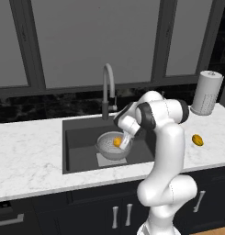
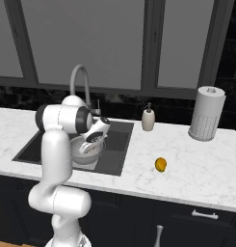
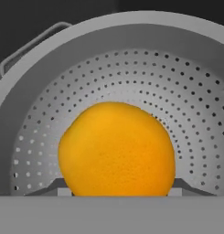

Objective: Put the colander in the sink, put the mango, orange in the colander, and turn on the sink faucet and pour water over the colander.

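The colander [image 1: 110,146] sits in the sink [image 1: 79,142], on the lighter patch of the basin floor, at about six o'clock from the faucet [image 1: 108,90]. The gripper [image 1: 123,142] reaches down into the bowl with the orange [image 3: 116,150] between its fingers, which are closed on the fruit just above the perforated bottom; the hand view shows the orange against the dotted inner wall. On the counter [image 2: 196,164], at three o'clock from the sink, a mango [image 2: 161,164] lies well apart from the basin, with a paper towel roll [image 2: 206,114] at about one o'clock from it and a soap dispenser [image 2: 148,118] near the sink's far right corner.
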Controlling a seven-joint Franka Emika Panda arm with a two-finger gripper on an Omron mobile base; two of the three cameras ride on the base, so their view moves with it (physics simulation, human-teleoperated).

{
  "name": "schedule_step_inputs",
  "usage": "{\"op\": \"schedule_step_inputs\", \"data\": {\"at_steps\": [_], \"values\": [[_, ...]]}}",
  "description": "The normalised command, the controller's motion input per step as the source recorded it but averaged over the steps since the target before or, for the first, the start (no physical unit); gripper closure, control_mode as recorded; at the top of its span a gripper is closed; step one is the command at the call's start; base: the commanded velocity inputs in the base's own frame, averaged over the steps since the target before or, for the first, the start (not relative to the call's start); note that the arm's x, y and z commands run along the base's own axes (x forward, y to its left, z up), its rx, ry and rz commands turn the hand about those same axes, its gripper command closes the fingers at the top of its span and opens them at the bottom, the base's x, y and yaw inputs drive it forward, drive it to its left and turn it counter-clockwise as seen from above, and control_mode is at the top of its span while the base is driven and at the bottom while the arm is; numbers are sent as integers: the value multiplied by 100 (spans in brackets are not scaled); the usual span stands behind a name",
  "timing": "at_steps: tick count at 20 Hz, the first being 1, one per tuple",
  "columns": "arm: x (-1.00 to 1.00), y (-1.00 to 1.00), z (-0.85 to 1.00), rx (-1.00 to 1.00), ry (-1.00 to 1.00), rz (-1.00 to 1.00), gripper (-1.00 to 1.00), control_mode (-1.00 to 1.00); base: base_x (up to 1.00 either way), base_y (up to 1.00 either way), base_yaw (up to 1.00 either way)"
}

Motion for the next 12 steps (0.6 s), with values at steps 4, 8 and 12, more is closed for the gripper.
{"op": "schedule_step_inputs", "data": {"at_steps": [4, 8, 12], "values": [[46, 0, 0, 0, 0, 0, 100, -100, 0, 0, 0], [10, 1, 0, 0, 0, 0, 100, -100, 0, 0, 0], [0, 0, 0, 0, 0, 0, -100, -100, 0, 0, 0]]}}
